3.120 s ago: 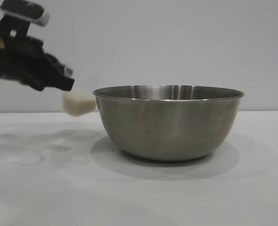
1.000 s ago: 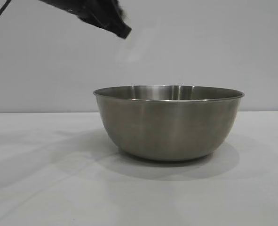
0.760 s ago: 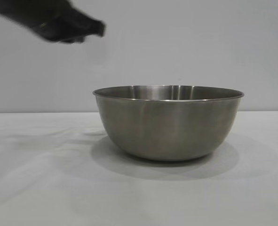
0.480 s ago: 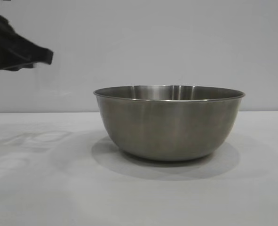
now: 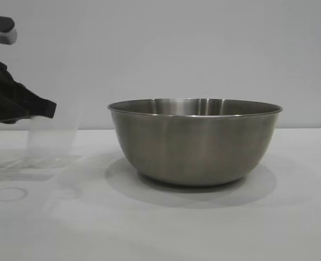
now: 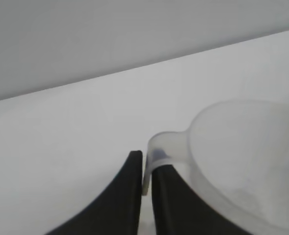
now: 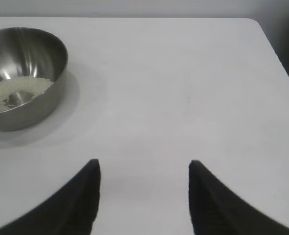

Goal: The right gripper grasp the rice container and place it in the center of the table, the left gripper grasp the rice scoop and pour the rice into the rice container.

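now the rice (image 7: 17, 92) is seen lying as a pale patch in the bottom of the rice container (image 5: 195, 140), which stands on the counter (image 5: 165, 228) about mid-way across it in the exterior view. the pour is judged to be done, and the step in hand is taken to be setting the rice scoop (image 6: 242, 161) back down.

the left claw (image 6: 145, 169) is held low at the left edge of the exterior view, well apart from the container. its tips are drawn almost together, and the scoop's thin handle is pinched between them. the scoop itself shows as a faint translucent shape just above the counter beside the claw; whether its base already touches the surface cannot be told. little or nothing is seen inside it.

to finish well, the scoop should be lowered until its base is fully borne by the counter, and kept level so that it is not tipped on release. the tips should then be eased apart only enough to free the handle, and the claw drawn straight back along the handle line so the light cup is not dragged or knocked over.

the right claw (image 7: 144, 196) is parked over bare counter with its fingers spread and nothing between them.
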Motion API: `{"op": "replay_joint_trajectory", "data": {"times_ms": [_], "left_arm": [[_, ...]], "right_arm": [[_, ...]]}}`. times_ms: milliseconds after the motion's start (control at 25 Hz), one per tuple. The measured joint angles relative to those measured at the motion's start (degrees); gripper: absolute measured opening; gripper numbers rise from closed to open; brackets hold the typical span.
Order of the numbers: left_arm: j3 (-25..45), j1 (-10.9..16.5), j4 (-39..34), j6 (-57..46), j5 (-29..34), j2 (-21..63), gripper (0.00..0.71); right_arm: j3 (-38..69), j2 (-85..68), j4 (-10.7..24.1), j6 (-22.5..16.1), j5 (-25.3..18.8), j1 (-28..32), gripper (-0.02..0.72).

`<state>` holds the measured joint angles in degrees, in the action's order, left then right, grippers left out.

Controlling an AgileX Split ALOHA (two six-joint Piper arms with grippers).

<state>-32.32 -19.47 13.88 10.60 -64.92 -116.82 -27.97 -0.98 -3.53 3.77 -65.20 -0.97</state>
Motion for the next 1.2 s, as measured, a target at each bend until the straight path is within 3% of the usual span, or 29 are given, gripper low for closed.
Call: {"op": "replay_joint_trajectory", "data": {"times_ms": [120,160,440,480,560,680,920,1080,1200], "left_arm": [[0.73,0.0,0.0,-0.15,-0.23,-0.62,0.048],[1.31,0.0,0.0,-0.15,-0.22,-0.75,0.089],[8.39,0.0,-0.43,-1.4,-0.22,-0.85,0.09],[9.37,0.0,-1.13,-1.43,-0.22,-0.62,0.134],[11.18,0.0,-2.08,-1.43,-0.12,0.78,0.135],[11.98,0.0,-2.62,-2.83,-0.03,6.1,0.183],[12.79,0.0,-2.85,-7.12,0.16,20.86,0.181],[13.87,0.0,-0.76,-1.43,7.78,31.96,0.181],[14.01,0.23,5.8,1.97,13.69,41.34,0.181]], "right_arm": [[0.0,0.0,0.0,0.0,0.0,0.0,0.39],[0.0,0.0,0.0,0.0,0.0,0.0,0.39],[0.0,0.0,0.0,0.0,0.0,0.0,0.39],[0.0,0.0,0.0,0.0,0.0,0.0,0.39],[0.0,0.0,0.0,0.0,0.0,0.0,0.39],[0.0,0.0,0.0,0.0,0.0,0.0,0.39],[0.0,0.0,0.0,0.0,0.0,0.0,0.39],[0.0,0.0,0.0,0.0,0.0,0.0,0.39],[0.0,0.0,0.0,0.0,0.0,0.0,0.39]]}}
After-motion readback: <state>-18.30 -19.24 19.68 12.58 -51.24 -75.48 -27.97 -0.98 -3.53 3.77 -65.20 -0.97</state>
